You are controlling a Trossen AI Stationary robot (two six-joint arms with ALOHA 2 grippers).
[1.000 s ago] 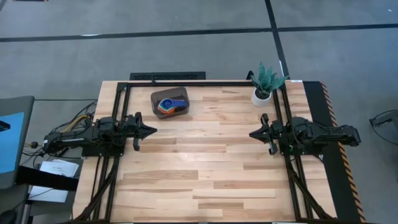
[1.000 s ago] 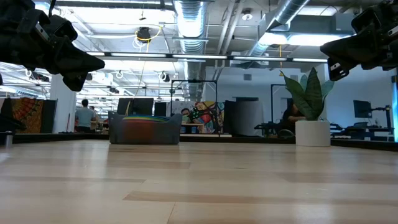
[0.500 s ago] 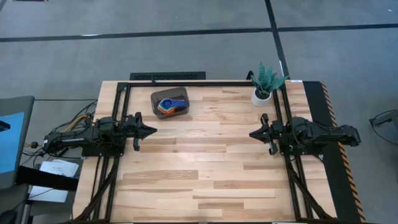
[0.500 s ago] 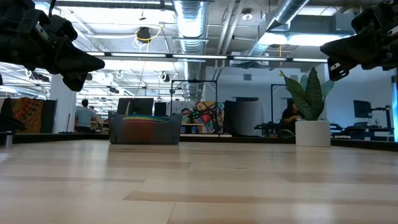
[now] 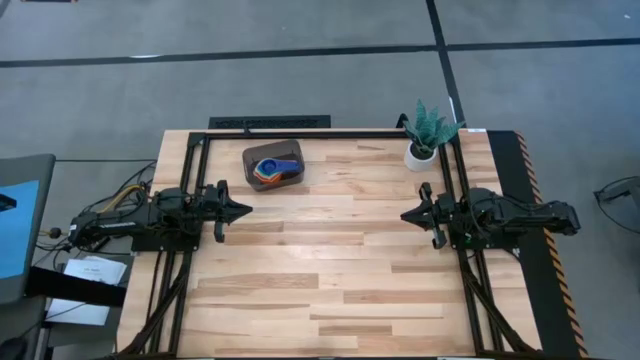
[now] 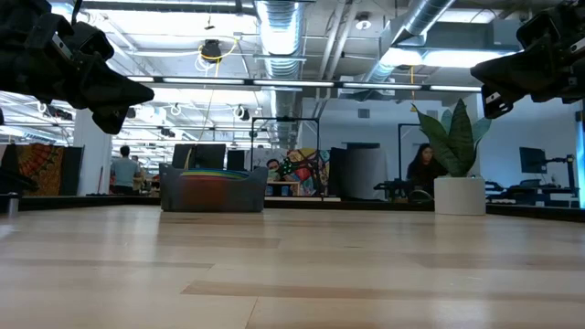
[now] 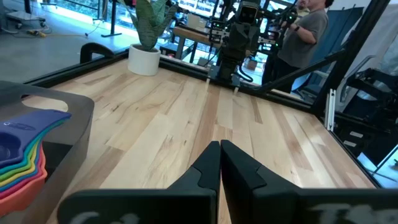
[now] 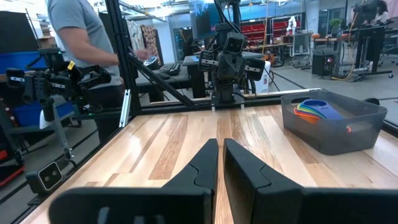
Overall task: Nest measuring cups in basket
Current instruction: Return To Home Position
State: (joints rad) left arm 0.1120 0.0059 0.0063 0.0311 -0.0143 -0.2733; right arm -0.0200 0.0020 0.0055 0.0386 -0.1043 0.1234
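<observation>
- Two tools hang well apart from the work. The left tool is over the left side of the desk and the right tool over the right side. Both are above the wood, with the fingers drawn narrow and holding nothing.
- The measuring cups lie as one coloured stack inside the basket, which stands near the far edge of the desk on the left arm's half (a blue cup is on top).
- In my judgement the nesting is done, so the risks are small and come mostly from a further move of the arms.
- The left arm is the one nearer to the basket. If it swings toward the far edge, it can push or tip the basket, which looks light.
- The cups seem to sit a little offset one in another, so a knock on the desk could make the upper ones slide out of the nest. I cannot tell if every cup sits fully inside the next.
- The plant pot stands near the right arm, and a wide path there can brush its leaves.
</observation>
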